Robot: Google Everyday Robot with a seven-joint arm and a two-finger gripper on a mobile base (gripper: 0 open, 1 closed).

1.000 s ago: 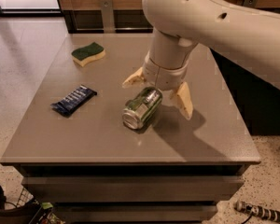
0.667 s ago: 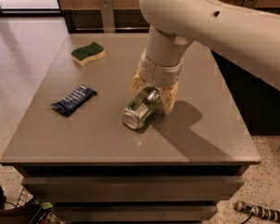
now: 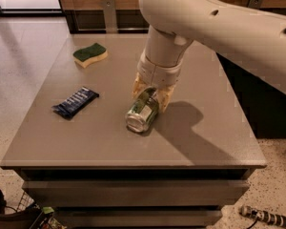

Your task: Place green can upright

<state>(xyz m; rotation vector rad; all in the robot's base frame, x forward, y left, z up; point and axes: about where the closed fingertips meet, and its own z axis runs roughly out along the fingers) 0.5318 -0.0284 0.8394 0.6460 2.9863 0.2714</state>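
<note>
The green can (image 3: pixel 142 111) lies on its side on the grey table (image 3: pixel 86 137), near the middle, with a silver end facing the front. My gripper (image 3: pixel 151 95) comes down from above on the white arm and its tan fingers (image 3: pixel 164 99) are closed around the can's far half. The can still rests on the tabletop.
A green-and-yellow sponge (image 3: pixel 90 55) lies at the table's back left. A dark blue snack packet (image 3: pixel 75 102) lies at the left, a hand's width from the can. The table's front edge is well away from the can. Floor surrounds the table.
The fingers stood wide apart on either side of the can a second ago; they have closed in on it. The can has barely moved.
</note>
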